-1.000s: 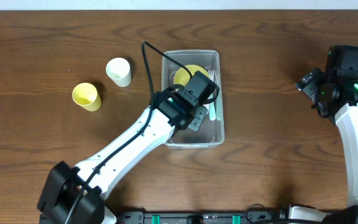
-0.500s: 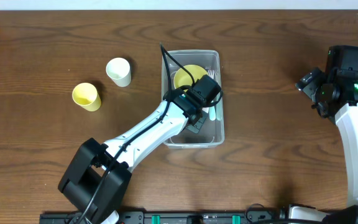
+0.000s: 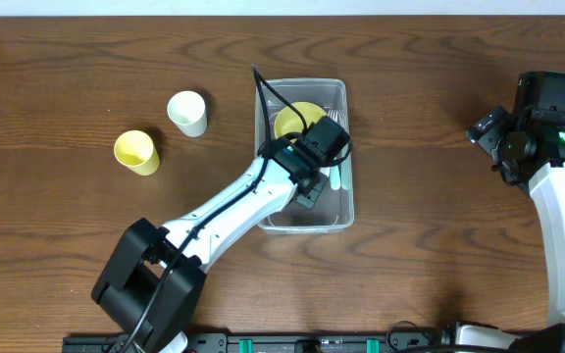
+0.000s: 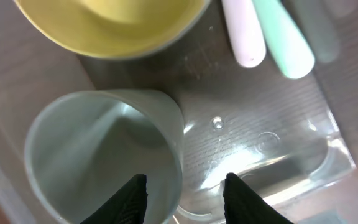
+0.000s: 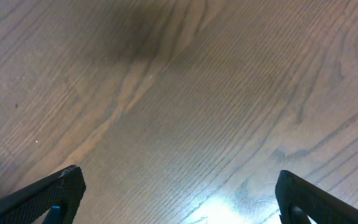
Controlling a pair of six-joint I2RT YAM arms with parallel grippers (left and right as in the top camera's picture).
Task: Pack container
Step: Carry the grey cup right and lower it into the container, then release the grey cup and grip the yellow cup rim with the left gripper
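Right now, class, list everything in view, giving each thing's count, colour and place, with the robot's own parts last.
container: one, clear, mid-table
bowl: one, yellow, in the container's far end
grey cup: one, grey, in the container beside the bowl
handles: three, white, mint and grey, along the container's right side
white cup: one, white, on the table left of the container
yellow cup: one, yellow, left of the white cup
table: one, brown wood, under everything
left gripper: one, black, open, astride the grey cup's rim
right gripper: one, black, open, over bare table at the right
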